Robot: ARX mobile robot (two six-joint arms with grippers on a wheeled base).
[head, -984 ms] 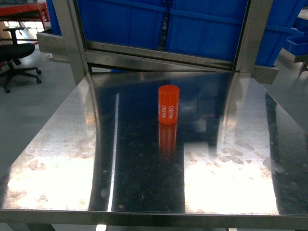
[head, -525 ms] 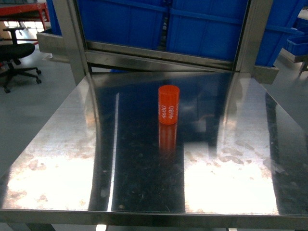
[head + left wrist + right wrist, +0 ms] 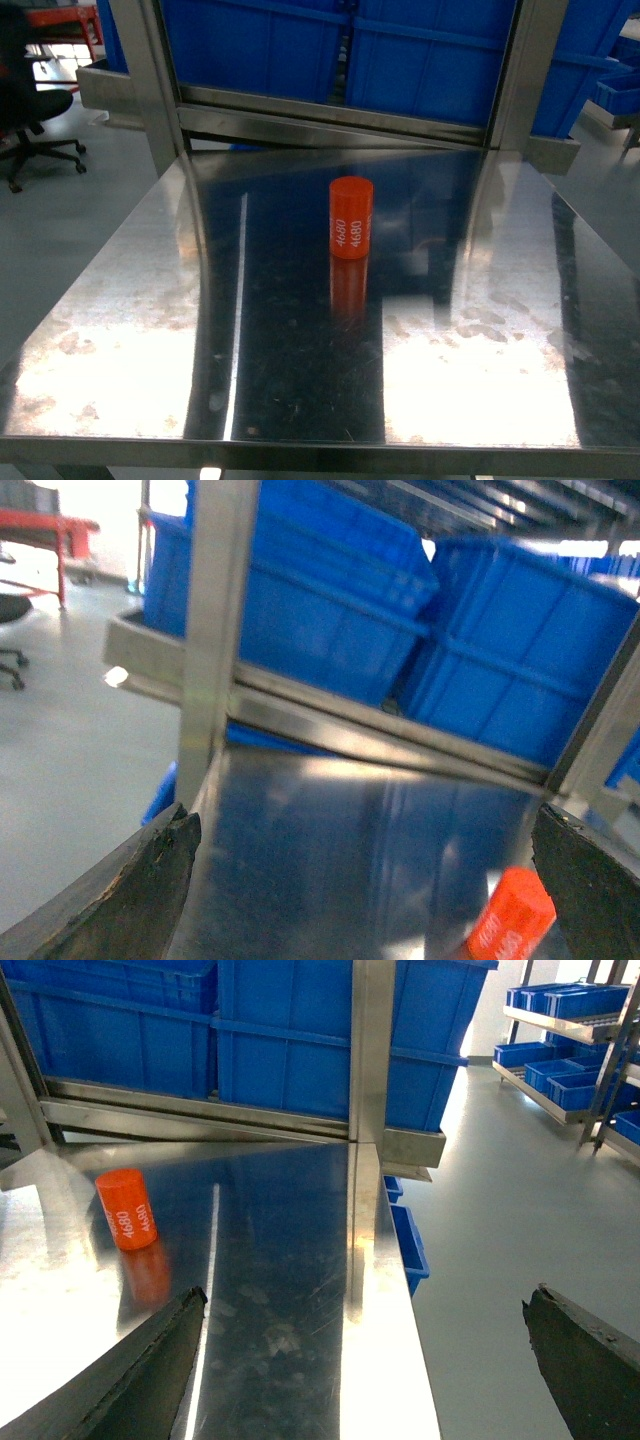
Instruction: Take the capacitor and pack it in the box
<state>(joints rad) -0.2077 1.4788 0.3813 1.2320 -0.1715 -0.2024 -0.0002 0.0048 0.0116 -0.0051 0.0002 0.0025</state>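
Capacitor (image 3: 351, 217): small orange cylinder, flat-topped, white "4680" lettering, standing upright mid-tabletop (image 3: 300, 350) on polished, mirror-bright steel; no box is showing on the table. Left claw (image 3: 365, 880) and right claw (image 3: 365, 1360) are both hanging spread and empty, well apart from it. Risk: smooth round plastic is likely tipping or rolling if a finger is nudging it off-centre, and the glare is blurring its base.

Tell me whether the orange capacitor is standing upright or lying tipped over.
Upright. The capacitor stands on its end on the steel table, flat top facing up, its reflection directly below it.
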